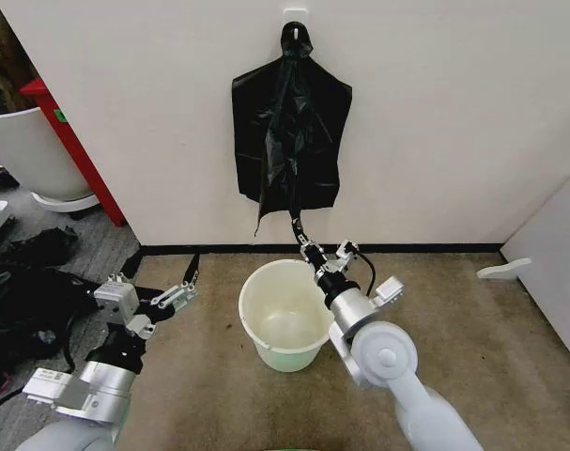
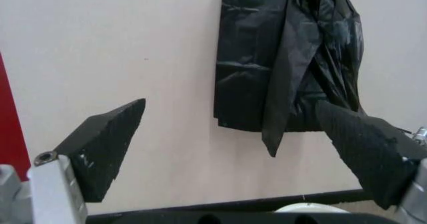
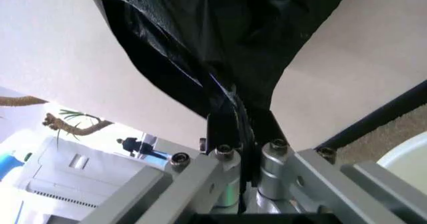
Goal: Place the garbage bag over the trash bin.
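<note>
The bin [image 1: 286, 315] stands on the floor near the wall's foot. Left of it the left gripper [image 1: 172, 285] waits, spread. Beyond the bin's far rim the right gripper [image 1: 300, 228] pinches the bag's [image 1: 291, 127] lowest tail; the bag hangs from a wall hook [image 1: 295, 21]. Best lift it clear of the hook, not tug downward. The right wrist view shows plastic clamped between the jaws; the head view shows the hook.

Right arm [image 1: 397, 376], lower right of the head frame: smooth white-grey casing with a round joint cap, black wrist collar, looped black cable. Right hand [image 1: 300, 231]: slim black fingers; silver linkage with dark-headed screws in its wrist view. Left arm [image 1: 87, 385], lower left: silver-grey segments, a white printed label, black wrist section. Left hand [image 1: 189, 279]: black wedge-shaped fingers [image 2: 107, 149] on grey metal brackets.
</note>
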{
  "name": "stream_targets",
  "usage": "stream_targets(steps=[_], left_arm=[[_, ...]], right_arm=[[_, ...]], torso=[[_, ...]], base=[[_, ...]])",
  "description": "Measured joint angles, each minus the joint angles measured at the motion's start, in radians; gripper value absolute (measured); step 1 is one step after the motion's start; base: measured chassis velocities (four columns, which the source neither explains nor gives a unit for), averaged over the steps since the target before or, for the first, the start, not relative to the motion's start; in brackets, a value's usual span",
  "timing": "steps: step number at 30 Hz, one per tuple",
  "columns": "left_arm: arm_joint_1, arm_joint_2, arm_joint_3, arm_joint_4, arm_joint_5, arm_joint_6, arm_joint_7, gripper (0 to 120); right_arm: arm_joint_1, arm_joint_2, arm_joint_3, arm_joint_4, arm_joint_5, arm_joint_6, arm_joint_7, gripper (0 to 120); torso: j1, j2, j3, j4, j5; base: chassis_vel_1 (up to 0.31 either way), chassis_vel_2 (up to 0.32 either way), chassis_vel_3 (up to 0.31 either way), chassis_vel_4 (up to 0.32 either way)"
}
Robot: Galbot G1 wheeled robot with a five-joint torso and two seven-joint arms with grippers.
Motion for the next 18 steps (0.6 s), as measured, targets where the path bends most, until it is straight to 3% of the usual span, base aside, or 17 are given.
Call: stream_targets(steps=[18], left_arm=[[0.0,0.008,-0.001,-0.002,-0.005,0.001,0.001,100]], right_arm=[[-0.052,0.006,0.016,0.021,-0.03,0.005,-0.016,0]], torso=[[0.0,0.0,0.0,0.0,0.0]], base=[[0.0,0.0,0.0,0.0]])
